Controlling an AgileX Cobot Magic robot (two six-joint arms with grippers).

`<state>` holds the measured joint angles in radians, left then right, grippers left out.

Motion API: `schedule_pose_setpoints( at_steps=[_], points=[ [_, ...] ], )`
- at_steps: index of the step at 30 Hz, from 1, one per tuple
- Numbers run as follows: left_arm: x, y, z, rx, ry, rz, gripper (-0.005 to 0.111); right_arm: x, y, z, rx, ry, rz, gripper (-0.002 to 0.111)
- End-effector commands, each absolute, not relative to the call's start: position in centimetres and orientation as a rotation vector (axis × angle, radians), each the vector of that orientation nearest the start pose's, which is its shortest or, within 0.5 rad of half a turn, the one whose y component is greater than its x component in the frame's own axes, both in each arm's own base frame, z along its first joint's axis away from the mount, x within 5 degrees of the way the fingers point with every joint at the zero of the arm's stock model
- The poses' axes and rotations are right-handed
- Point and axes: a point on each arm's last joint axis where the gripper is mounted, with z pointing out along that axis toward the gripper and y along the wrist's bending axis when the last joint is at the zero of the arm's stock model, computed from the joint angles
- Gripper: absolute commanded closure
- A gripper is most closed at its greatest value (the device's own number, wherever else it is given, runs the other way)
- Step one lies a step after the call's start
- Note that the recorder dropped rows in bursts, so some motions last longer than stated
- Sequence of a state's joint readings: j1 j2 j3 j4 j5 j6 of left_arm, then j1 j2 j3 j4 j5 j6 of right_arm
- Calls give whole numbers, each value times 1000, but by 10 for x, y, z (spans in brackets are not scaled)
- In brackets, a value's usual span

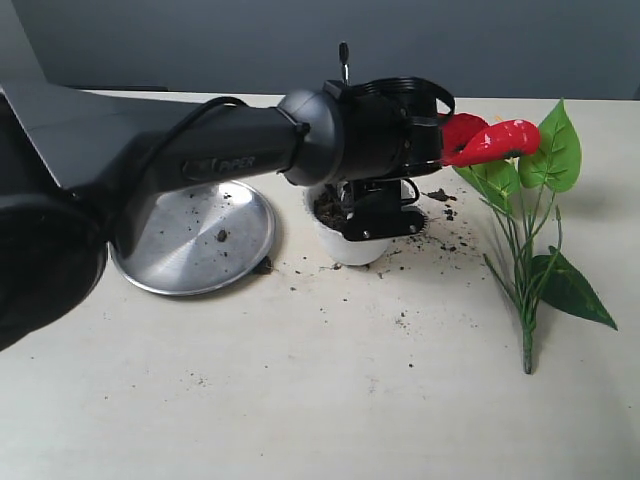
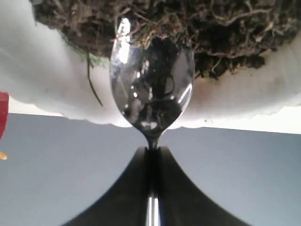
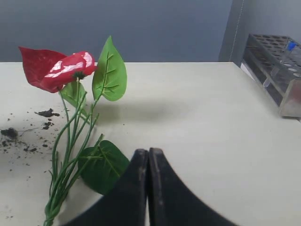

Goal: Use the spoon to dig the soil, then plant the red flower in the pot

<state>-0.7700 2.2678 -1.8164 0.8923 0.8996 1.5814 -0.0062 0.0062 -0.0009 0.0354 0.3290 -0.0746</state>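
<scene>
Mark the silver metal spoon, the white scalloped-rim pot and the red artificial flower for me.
silver metal spoon [image 2: 151, 89], left wrist view, middle of its bowl.
white scalloped-rim pot [image 1: 350, 248], exterior view, lower outer wall.
red artificial flower [image 3: 66, 70], right wrist view, glossy red bloom.

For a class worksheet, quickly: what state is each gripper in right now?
Left gripper: shut on the spoon.
Right gripper: shut, holding nothing.

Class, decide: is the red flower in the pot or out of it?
Out. The red flower lies on the table beside the pot, its stem end bare.
</scene>
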Motion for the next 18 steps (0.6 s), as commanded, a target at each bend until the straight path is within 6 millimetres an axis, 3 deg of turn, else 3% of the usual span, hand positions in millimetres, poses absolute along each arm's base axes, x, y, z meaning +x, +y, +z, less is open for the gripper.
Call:
schedule_pose_setpoints(
  at_steps=[1,8,11,18],
  points=[
    [379,-310,185,-2814,-452,-1215,106,54,0,184,-38,1807,-28,109],
    [371,-312,198,-2762,-443,-1242,106,54,0,184,-39,1803,-31,109],
    [372,-310,209,-2727,-414,-1311,106,54,0,184,-39,1803,-31,109],
    [384,-304,212,-2770,-413,-1355,106,54,0,184,-39,1803,-31,109]
  ],
)
